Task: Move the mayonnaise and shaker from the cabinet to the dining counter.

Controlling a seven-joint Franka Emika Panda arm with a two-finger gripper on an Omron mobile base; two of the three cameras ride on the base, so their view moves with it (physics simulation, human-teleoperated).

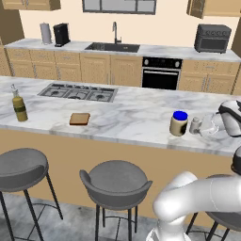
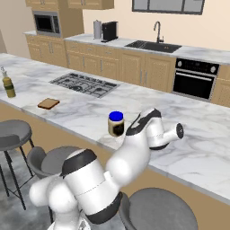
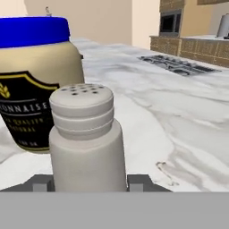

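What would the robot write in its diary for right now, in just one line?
mayonnaise: upright on dining counter | shaker: upright beside mayonnaise, between fingertips | gripper: around shaker, grip unclear

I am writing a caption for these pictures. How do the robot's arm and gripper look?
The arm is glossy white with rounded, tube-like links and dark bands at the joints. The gripper has two small, dark grey, blocky finger tips. No cables or markings are visible.
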